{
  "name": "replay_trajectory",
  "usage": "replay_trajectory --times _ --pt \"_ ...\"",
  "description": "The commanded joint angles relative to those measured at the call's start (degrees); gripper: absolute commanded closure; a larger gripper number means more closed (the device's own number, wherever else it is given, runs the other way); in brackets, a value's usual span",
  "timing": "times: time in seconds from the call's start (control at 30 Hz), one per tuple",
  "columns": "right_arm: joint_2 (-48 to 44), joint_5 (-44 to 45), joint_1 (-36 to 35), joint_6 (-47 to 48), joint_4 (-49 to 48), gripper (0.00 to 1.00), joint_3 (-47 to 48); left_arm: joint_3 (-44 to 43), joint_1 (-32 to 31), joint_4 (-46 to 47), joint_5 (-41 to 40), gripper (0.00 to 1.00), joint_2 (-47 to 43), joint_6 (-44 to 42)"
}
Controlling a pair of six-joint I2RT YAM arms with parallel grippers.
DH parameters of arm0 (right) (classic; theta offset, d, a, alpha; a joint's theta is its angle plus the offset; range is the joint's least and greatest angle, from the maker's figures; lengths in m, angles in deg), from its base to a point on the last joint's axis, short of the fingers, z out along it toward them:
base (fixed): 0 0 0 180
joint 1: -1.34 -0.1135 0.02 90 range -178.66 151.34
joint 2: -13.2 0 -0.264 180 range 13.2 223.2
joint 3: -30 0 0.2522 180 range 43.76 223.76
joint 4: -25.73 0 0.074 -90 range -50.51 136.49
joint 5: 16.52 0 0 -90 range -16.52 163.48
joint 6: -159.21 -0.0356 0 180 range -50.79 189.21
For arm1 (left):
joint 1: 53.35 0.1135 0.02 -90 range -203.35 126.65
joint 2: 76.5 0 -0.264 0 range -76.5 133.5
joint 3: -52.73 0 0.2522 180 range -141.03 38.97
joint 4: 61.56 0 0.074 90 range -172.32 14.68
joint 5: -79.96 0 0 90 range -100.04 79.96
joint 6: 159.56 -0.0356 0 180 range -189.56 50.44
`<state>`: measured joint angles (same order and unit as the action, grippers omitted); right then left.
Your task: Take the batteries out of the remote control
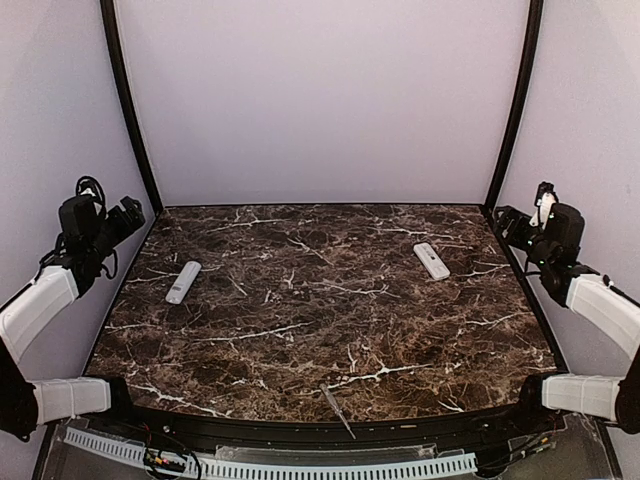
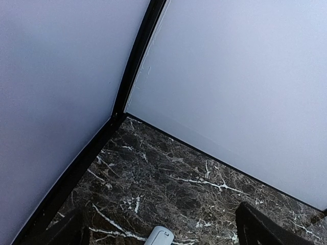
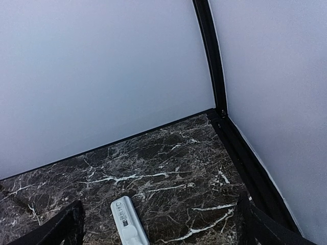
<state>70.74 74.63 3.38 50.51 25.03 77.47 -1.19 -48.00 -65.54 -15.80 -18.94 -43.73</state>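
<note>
Dark brown marble with white veins forms the table (image 1: 330, 330), seen from above. At the near edge lies one thin grey metal rod (image 1: 337, 410), slanted, with its near end over the table's rim. Below it runs one white ribbed strip (image 1: 300, 468).

Two arms are mounted at the near corners. Each bends outward and up along its own side of the table, with white forearm covers. The left gripper (image 1: 125, 215) is raised over the table's left edge. The right gripper (image 1: 508, 224) is raised over the right edge. Both point inward and toward the far wall.

Two white remotes lie flat on the marble, well apart. The left remote (image 1: 183, 282) is near the left edge and tilted slightly. The right remote (image 1: 431, 260) is toward the far right, angled the other way, with small buttons visible in the right wrist view. Each remote sits in front of the gripper on its side, touching nothing.

In each wrist view two dark fingers (image 2: 263, 227) (image 3: 59, 227) are spread wide, holding nothing.

No views show the batteries, so I cannot tell where they are.

Pale grey walls (image 1: 320, 100) and two black frame posts (image 1: 125, 100) close the far side.
</note>
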Motion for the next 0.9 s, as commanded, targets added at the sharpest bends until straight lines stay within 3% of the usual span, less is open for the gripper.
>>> replay_trajectory --times 0.0,0.2,0.47,0.63,0.87 --pt "0.19 2.76 0.28 -4.22 1.91 0.01 0.84 -4.05 -0.04 -11.30 -0.73 0.01 -0.37 6.42" --pt "1.48 -0.79 0.30 -1.45 5.39 0.01 3.55 -12.41 0.03 -26.52 3.94 0.01 1.51 7.11" --pt "2.68 -6.92 0.24 4.64 1.52 0.01 3.50 -20.51 0.02 -36.97 22.19 0.01 6.37 -8.65" --pt "4.69 -6.88 0.33 5.12 -2.04 0.01 2.77 -12.20 -0.05 -29.77 27.50 0.02 9.02 -7.61" --pt "6.46 -8.77 0.29 4.35 -6.88 0.01 0.03 -13.57 -2.65 -35.57 24.36 0.04 20.01 -10.28"
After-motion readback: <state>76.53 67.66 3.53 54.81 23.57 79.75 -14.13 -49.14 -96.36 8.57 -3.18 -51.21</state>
